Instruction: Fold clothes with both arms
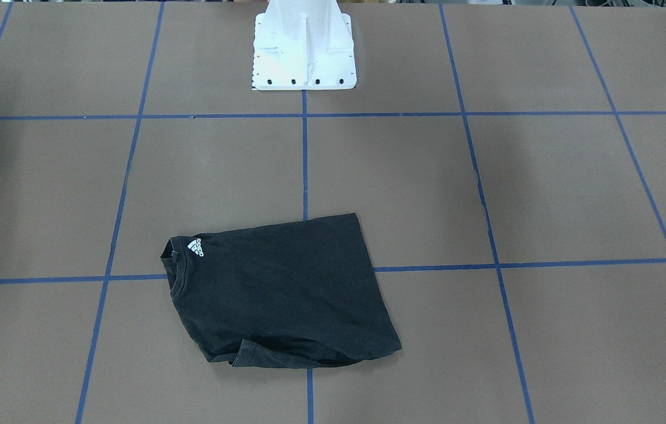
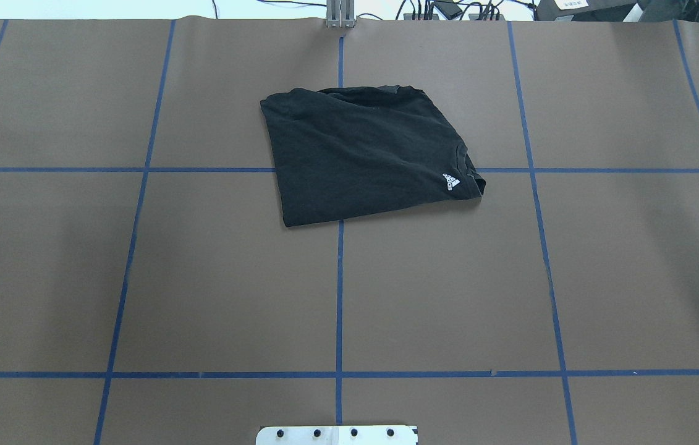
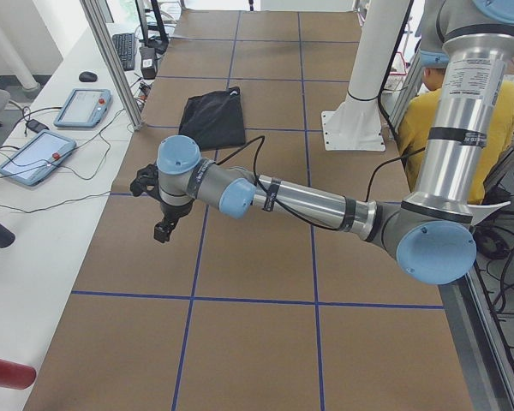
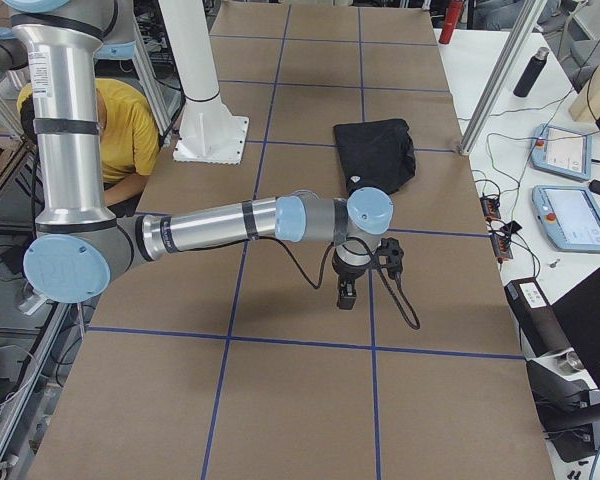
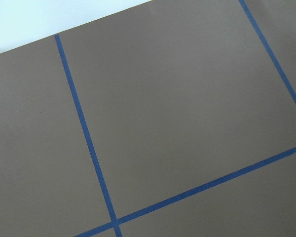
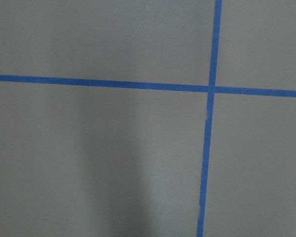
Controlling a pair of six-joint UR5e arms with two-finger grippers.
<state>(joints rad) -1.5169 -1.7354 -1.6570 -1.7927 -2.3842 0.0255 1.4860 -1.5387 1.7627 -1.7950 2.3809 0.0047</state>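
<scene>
The black T-shirt (image 1: 280, 288) lies folded into a rough rectangle on the brown table, its small white logo (image 1: 195, 248) face up near the collar; the block graphic is hidden. It also shows in the overhead view (image 2: 368, 154) and in both side views (image 3: 212, 120) (image 4: 375, 150). My left gripper (image 3: 163, 229) hangs above bare table, well away from the shirt, and shows only in the exterior left view; it is open. My right gripper (image 4: 347, 295) likewise hangs over bare table, apart from the shirt; it is open.
The white pedestal base (image 1: 303, 53) stands at the robot's side of the table. Blue tape lines (image 2: 339, 296) grid the table. A person in yellow (image 4: 130, 130) sits behind the robot. Side benches hold teach pendants (image 3: 81, 107) (image 4: 570, 215) and cables.
</scene>
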